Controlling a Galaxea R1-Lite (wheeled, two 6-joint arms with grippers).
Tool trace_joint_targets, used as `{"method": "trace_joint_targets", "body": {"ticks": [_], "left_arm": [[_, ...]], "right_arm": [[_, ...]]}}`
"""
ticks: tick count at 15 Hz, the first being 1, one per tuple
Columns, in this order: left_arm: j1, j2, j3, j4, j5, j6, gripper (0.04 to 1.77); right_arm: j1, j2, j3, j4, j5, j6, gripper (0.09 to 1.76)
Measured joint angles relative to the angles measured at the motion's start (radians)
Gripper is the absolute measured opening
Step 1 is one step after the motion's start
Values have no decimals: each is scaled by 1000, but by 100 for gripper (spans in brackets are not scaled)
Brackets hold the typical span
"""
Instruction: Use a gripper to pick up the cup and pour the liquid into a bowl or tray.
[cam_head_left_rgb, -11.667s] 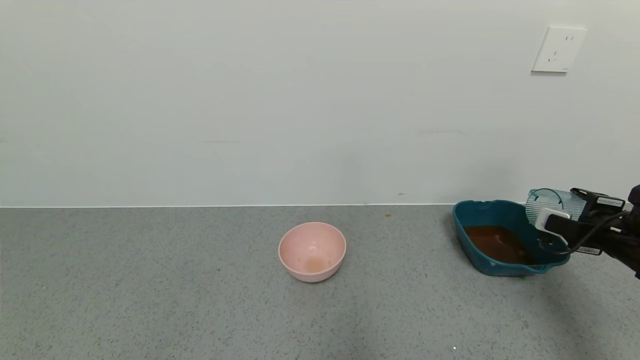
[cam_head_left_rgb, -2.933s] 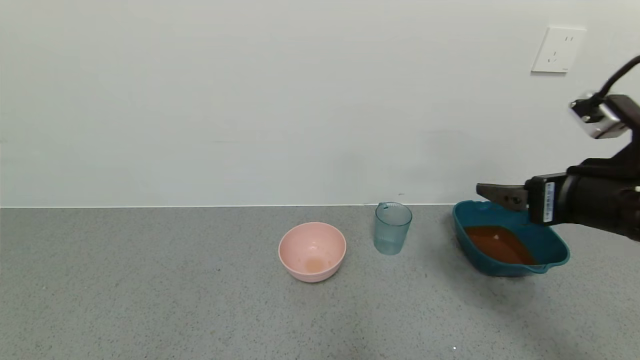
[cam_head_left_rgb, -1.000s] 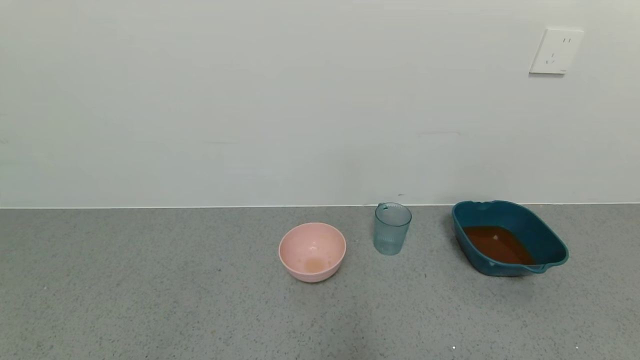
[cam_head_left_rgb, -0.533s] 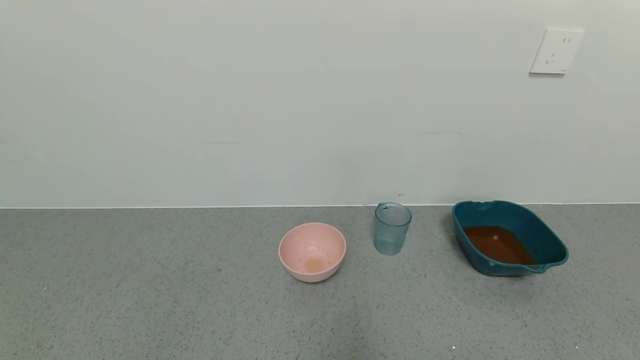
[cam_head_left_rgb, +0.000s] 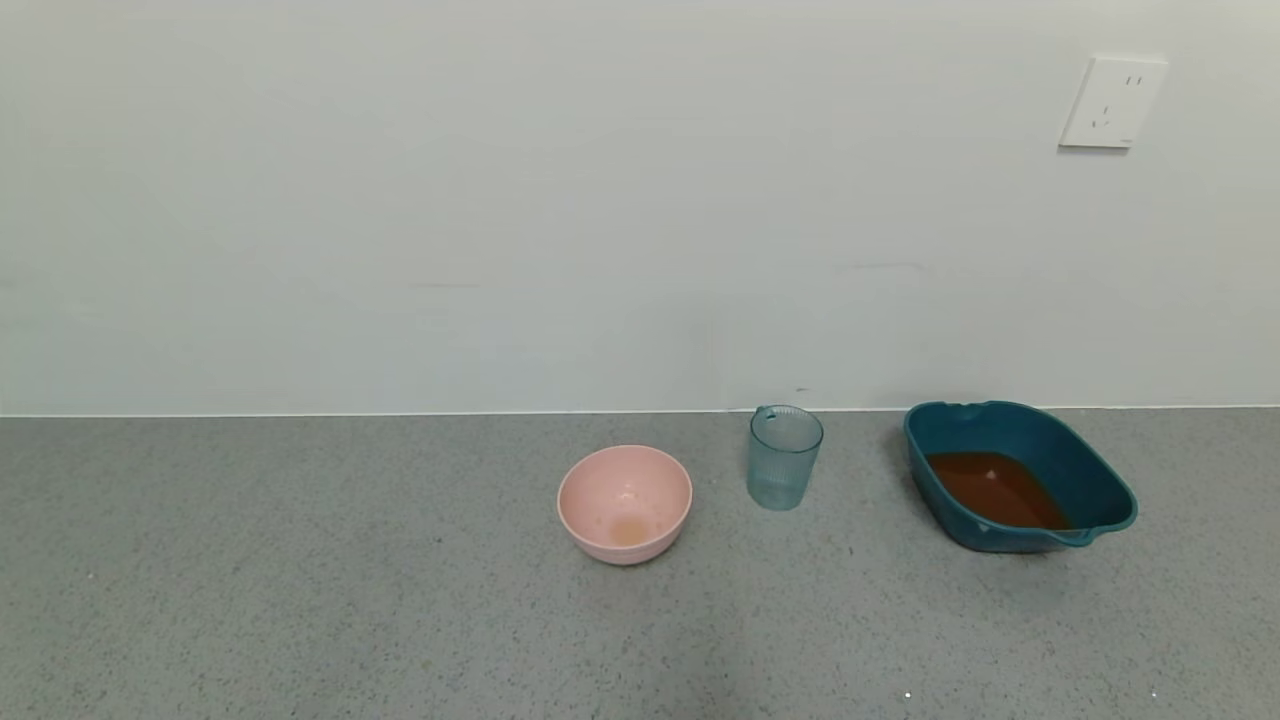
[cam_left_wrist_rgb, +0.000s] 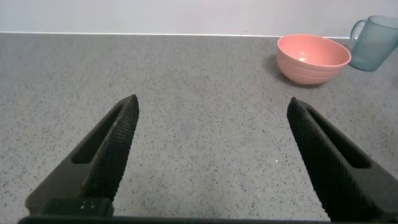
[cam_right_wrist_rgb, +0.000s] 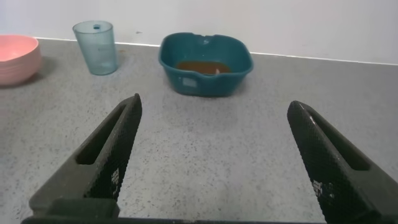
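The blue-green ribbed cup (cam_head_left_rgb: 785, 457) stands upright and looks empty on the grey counter, between the pink bowl and the teal basin (cam_head_left_rgb: 1100, 475); it also shows in the right wrist view (cam_right_wrist_rgb: 95, 46) and the left wrist view (cam_left_wrist_rgb: 375, 43). The orange-brown liquid (cam_head_left_rgb: 995, 490) lies in the basin, also seen in the right wrist view (cam_right_wrist_rgb: 202, 65). Neither gripper shows in the head view. My right gripper (cam_right_wrist_rgb: 212, 102) is open and empty, well above the counter, well short of the basin (cam_right_wrist_rgb: 186, 81). My left gripper (cam_left_wrist_rgb: 212, 101) is open and empty, away from the cup.
A round pink bowl (cam_head_left_rgb: 625, 503) with a faint orange residue stands left of the cup. The wall runs close behind all three vessels, with a white socket (cam_head_left_rgb: 1112, 101) at upper right.
Nothing differs in the head view over the last second. Earlier the right gripper held the cup tipped over the basin, then the cup stood on the counter and the arm left the head view.
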Motion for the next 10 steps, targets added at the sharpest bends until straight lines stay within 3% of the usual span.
{"method": "trace_joint_targets", "body": {"ticks": [2,10], "left_arm": [[0,0,0,0,0,0,172],[0,0,0,0,0,0,172]], "right_arm": [[0,-2,20,57,13,3,170],[3,-3,25,60,14,15,170]]}}
